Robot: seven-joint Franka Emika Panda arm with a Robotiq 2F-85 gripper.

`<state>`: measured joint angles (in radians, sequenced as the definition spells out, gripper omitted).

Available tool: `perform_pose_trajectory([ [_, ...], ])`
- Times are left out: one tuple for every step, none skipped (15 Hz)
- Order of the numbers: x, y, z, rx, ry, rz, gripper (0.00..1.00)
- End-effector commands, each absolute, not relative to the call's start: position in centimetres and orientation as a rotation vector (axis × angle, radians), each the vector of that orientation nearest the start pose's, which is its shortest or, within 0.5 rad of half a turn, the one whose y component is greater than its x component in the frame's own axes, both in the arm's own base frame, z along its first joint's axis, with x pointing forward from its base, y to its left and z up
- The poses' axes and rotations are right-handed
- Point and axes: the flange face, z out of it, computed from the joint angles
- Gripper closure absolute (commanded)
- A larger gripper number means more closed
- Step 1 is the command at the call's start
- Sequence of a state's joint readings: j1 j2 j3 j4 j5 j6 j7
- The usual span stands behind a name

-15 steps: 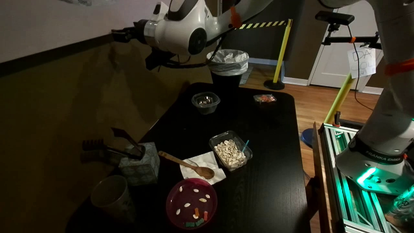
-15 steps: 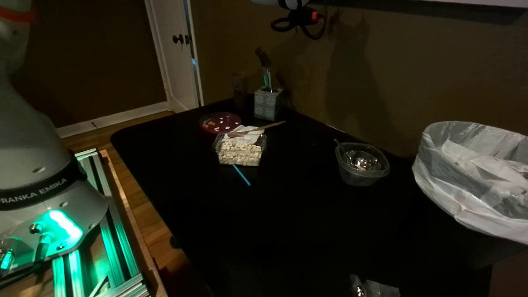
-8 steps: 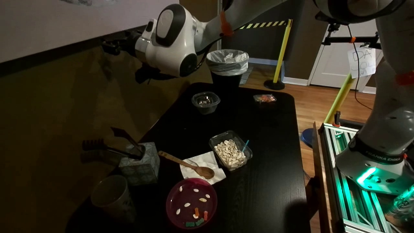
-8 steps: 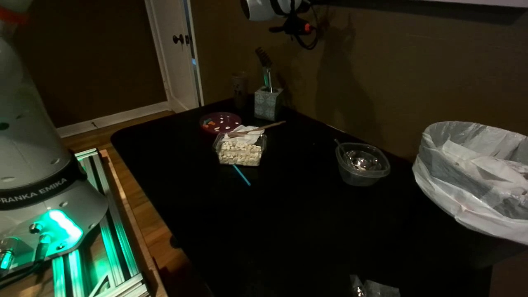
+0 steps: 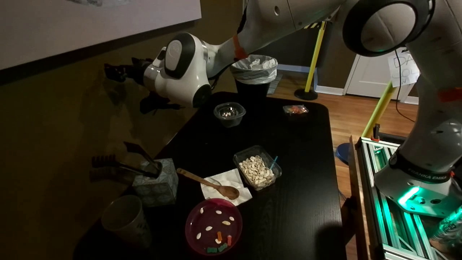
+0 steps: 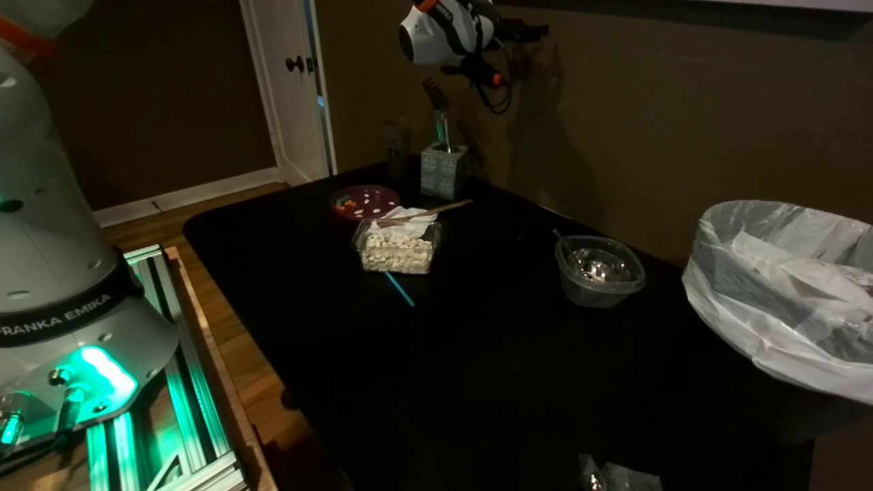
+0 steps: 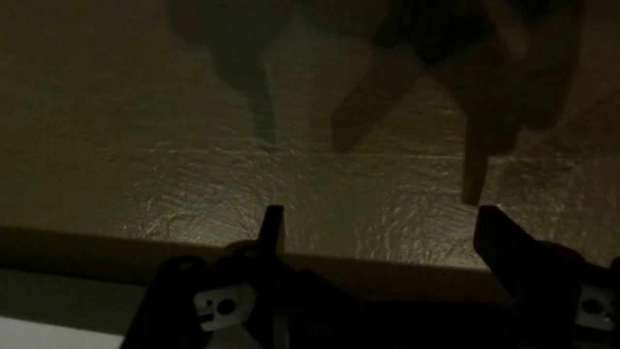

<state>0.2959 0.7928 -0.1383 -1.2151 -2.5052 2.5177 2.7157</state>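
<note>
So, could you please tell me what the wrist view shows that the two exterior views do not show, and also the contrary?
Only the wrist view shows clearly the gap between the fingers of the pincer, with nothing held in it.
Only the exterior views show the table, purple plate, wooden spoon, patterned box and bin.
All share the brown wall, the shadows on it, and the pincer.

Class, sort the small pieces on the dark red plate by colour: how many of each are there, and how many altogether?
White or cream pieces: 7
Green pieces: 2
Orange or red pieces: 2
Total on the plate: 11
</note>
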Motion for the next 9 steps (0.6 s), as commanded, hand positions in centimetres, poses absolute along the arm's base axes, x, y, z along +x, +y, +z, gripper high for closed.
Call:
perform_pose_trajectory([
  [77.36, 16.12, 34.33, -2.121, 0.218, -2.398, 0.00],
  [77.54, 16.00, 34.11, -2.121, 0.220, -2.397, 0.00],
  [77.67, 15.90, 34.04, -2.120, 0.221, -2.399, 0.00],
  [77.74, 15.84, 34.05, -2.118, 0.222, -2.401, 0.00],
  [77.76, 15.86, 34.10, -2.117, 0.223, -2.401, 0.00],
  [77.76, 15.87, 34.13, -2.116, 0.223, -2.401, 0.00],
  [77.76, 15.88, 34.13, -2.116, 0.223, -2.401, 0.00],
  [77.76, 15.89, 34.13, -2.116, 0.223, -2.401, 0.00],
  [77.76, 15.91, 34.13, -2.116, 0.223, -2.401, 0.00],
])
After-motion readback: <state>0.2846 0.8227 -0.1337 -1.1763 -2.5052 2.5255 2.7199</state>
